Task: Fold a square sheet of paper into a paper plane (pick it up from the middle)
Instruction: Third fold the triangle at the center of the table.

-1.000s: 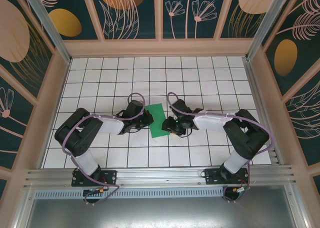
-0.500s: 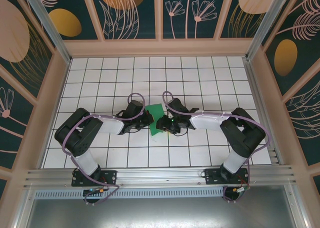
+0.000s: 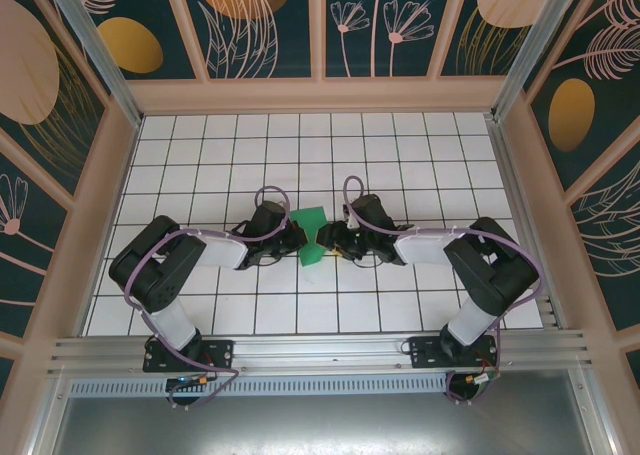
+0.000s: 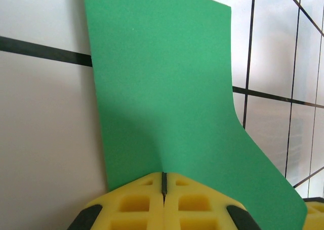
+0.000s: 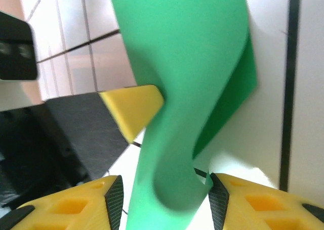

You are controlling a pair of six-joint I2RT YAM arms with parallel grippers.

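While the square sheet of paper [image 3: 312, 237] sits near the middle of the white gridded counter [image 3: 420, 155], between the two arms, it does not lie flat: the side next to the right gripper [image 3: 327, 243] bends upward. The left gripper [image 3: 297, 241] is fully closed on the other edge; in the left wrist view its yellow pads [image 4: 136, 199] meet with the green paper pinched between them. The right gripper stands about half open, and the curled part of the sheet passes through the gap between its fingers [image 5: 76, 204].
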